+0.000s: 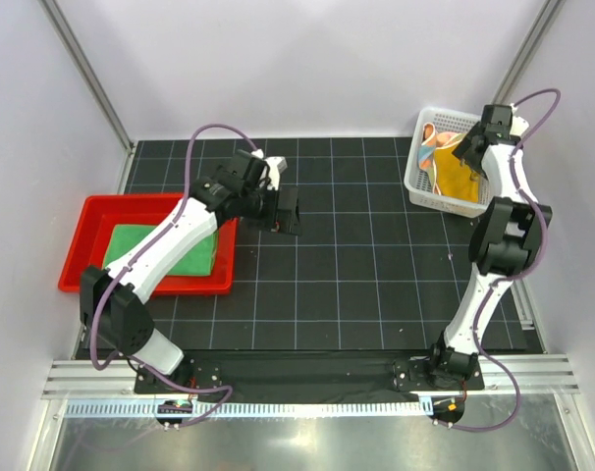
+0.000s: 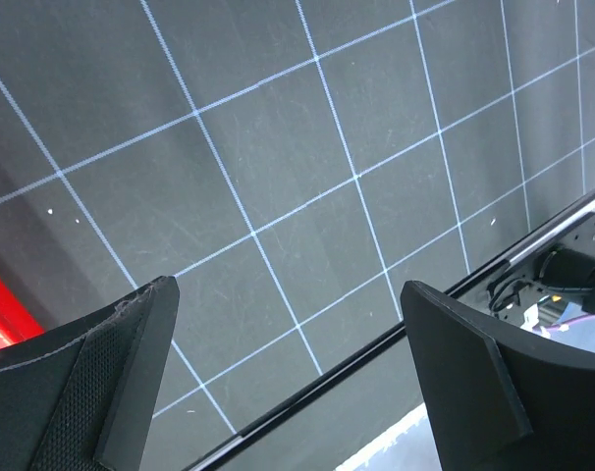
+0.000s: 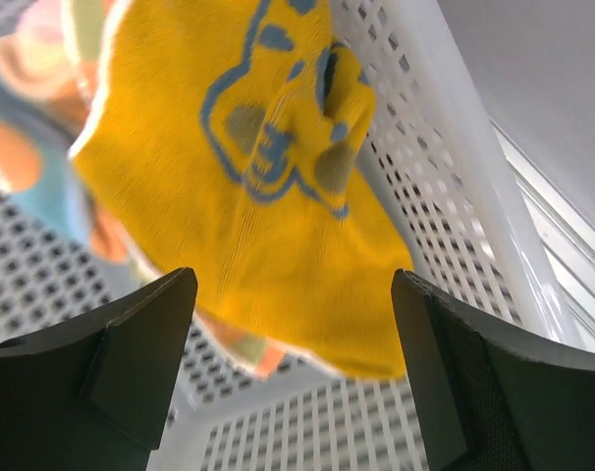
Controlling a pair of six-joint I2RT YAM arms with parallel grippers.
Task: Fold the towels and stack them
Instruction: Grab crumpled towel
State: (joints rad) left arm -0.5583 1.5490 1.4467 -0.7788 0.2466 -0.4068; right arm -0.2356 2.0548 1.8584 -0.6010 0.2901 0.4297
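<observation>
The black gridded mat [image 1: 356,265] takes up most of the table, and the red tray [image 1: 74,257] sits on its left edge with the green towel [image 1: 131,245] lying flat inside it, already squared up by the look of it. Well to the right of the tray, at the far corner, stands the white mesh basket [image 1: 413,179], holding the other two cloths in a loose heap: a yellow towel with a blue cartoon face [image 3: 248,196] on top, and a dotted towel [image 3: 23,147] in orange and pale blue tucked to one side of it. The left gripper [image 2: 288,289] hangs just right of the tray over bare mat, jaws spread wide with nothing between them. The right gripper [image 3: 293,280] is far from the tray, poised over the basket with its jaws also spread, straddling the yellow towel without pinching it. The danger lies in that pick: the two cloths overlap, so closing deep could gather both at once, or a fingertip could catch the perforated wall (the basket looks light) and drag it along. A grab in the middle of the bunch would also leave no clean corner for folding.
</observation>
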